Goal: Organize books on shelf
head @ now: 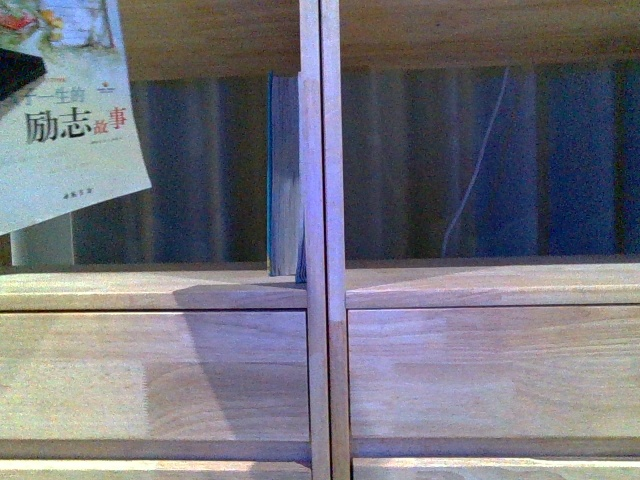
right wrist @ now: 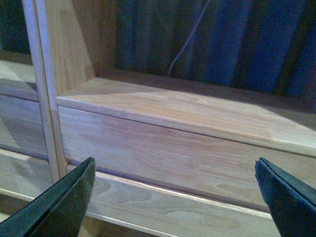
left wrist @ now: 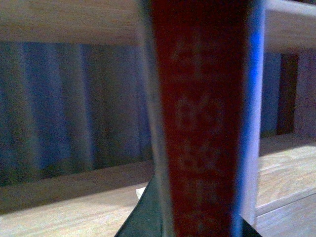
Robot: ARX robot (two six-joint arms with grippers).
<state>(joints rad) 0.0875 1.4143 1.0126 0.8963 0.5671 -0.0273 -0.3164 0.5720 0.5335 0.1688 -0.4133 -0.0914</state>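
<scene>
"Light wood all round: the shelf [head: 150, 290] fills the front view. Where does the teal book [head: 285, 170] stand?" asks the first.

"Upright in the left cubby, touching the central divider [head: 322, 200] on its nine o'clock side, close to the middle of the view," says the second.

"And the paperback [head: 60, 120]?"

"At ten o'clock, in the air before the left cubby, tilted, its pale cover with printed characters turned to the camera. The left wrist view shows its red spine close up and blurred, with a bluish edge beside it."

"Does the left gripper [left wrist: 195, 229] have it?"

"Yes. Dark fingers [left wrist: 143, 219] sit on either side of the spine, so the jaws are clamped on the paperback. The right gripper [right wrist: 173, 202] is spread wide with nothing between its tips, and faces the right cubby's floor and the drawer front [right wrist: 163, 153] under it."

"What shows behind the right cubby?"

"A blue striped curtain [head: 570, 160], and at two o'clock a white cord [head: 470, 170] hanging down in front of it."
</scene>
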